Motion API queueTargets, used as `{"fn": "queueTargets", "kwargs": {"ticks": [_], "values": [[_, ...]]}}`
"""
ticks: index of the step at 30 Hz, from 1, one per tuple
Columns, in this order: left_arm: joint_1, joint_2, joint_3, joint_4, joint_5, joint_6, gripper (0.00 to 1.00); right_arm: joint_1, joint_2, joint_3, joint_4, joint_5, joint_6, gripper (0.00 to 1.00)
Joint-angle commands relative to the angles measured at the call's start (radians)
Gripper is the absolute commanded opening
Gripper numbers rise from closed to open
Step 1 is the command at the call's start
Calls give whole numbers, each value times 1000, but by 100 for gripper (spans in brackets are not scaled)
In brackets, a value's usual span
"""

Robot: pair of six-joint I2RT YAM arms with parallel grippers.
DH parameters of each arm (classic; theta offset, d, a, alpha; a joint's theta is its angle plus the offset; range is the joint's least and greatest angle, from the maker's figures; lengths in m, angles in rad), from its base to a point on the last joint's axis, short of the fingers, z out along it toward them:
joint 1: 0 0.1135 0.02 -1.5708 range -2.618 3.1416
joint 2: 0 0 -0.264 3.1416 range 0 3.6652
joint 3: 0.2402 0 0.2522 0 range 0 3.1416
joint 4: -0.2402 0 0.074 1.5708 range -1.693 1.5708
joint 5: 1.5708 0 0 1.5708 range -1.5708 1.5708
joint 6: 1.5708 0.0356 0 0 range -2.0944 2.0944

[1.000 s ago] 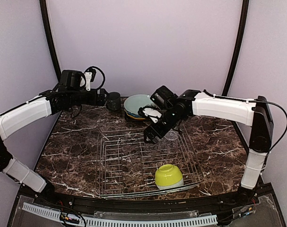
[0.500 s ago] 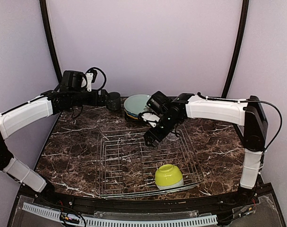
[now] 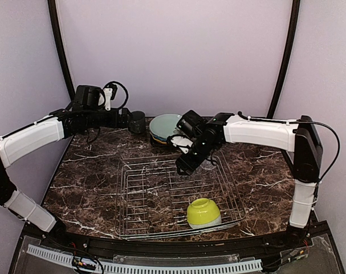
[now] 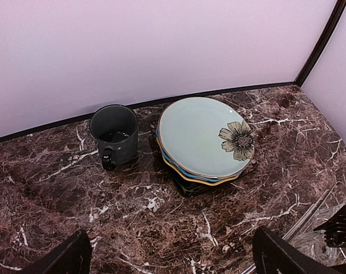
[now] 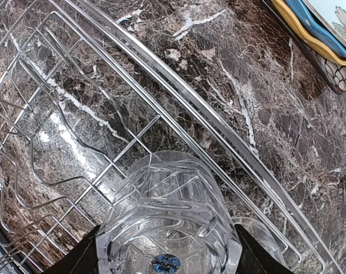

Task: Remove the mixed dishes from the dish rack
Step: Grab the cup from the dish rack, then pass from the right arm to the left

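From above, we saw the plates [image 3: 164, 128] and dark grey mug [image 3: 137, 121] already out beyond the far side of the dish rack [image 3: 144, 194], the lime-green bowl [image 3: 203, 212] not yet unloaded from its near right corner. The left wrist view showed the left gripper [image 4: 173, 254] spread wide and empty there. In the right wrist view, the right gripper [image 5: 167, 251] sat clamped on a clear glass [image 5: 170, 194] just inside the rack's far rail

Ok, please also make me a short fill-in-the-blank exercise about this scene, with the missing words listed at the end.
1. The upside-down bowl in the dish rack is lime-____.
2. The dark grey mug stands to the ____ of the stacked plates.
3. The right gripper has the clear glass ____ its fingers.
4. The top plate shows a printed ____.
Missing words: green, left, between, flower.
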Motion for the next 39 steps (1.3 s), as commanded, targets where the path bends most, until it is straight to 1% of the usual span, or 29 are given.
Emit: {"fn": "queueTargets", "kwargs": {"ticks": [1,6,13,18,21,27,30,34,39], "values": [[-5,-6,-2,16,-5,-8,99,7,-28,13,3,-5,1,57],[-5,-13,-3,32,0,-12,100,6,-83,10,36,-17,2,52],[-5,-29,-7,67,12,-15,100,-20,-175,-11,100,-44,32,48],[-6,-54,-27,109,16,-17,100,-63,-258,-49,156,-114,72,46],[-6,-84,-53,156,28,-26,100,-97,-348,-91,225,-167,99,45],[-7,-147,-111,301,107,-55,100,-193,-528,-222,484,-289,173,45],[-8,-176,-144,408,205,-98,100,-239,-601,-280,623,-334,228,44],[-23,-197,-198,553,324,-152,100,-262,-660,-343,812,-364,296,44],[-84,-184,-199,657,418,-172,98,-266,-700,-443,1074,-406,381,44]]}}
